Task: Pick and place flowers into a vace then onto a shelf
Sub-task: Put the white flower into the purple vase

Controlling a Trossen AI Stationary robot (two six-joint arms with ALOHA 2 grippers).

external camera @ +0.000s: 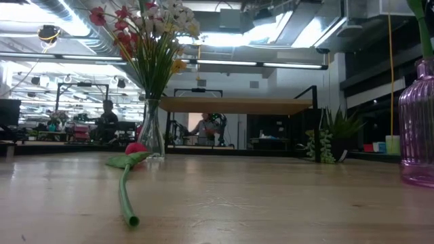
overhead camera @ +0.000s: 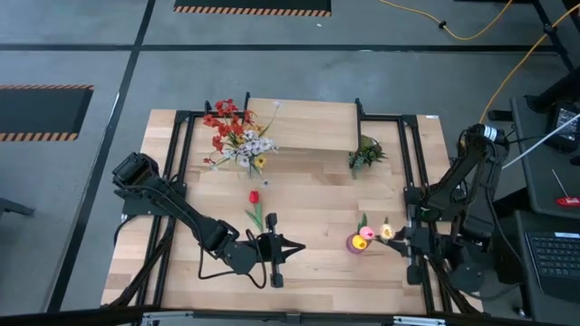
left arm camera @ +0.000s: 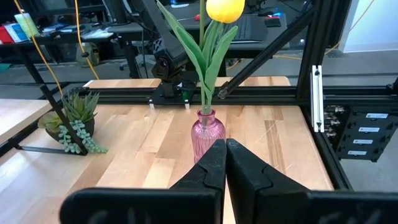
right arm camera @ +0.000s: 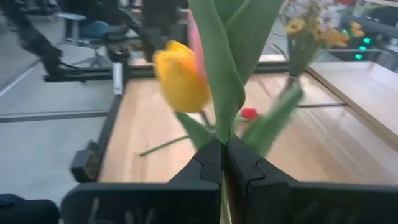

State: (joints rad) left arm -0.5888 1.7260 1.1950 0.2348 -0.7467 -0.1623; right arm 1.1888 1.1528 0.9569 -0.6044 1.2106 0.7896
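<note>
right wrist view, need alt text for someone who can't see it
The right pincer, fingers shut, grips a tulip by its green stem and leaves. Beyond lies the wooden table, where a red tulip lies flat, and a blurred bouquet stands farther off.

Right gripper point(right arm camera: 222, 163): fingers pressed together, pinching a green stem between the tips.
Yellow tulip point(right arm camera: 181, 76): blurred bloom at about ten o'clock from the fingertips, leaning sideways on a separate stem.
Leaves point(right arm camera: 231, 56): broad, green, rising at twelve o'clock.
Red tulip point(right arm camera: 249, 113): lying on the wooden table point(right arm camera: 149, 130) beyond the fingers, at one o'clock.
Bouquet point(right arm camera: 317, 28): yellow and white blooms farther off at two o'clock, probably in a clear vase.
</note>
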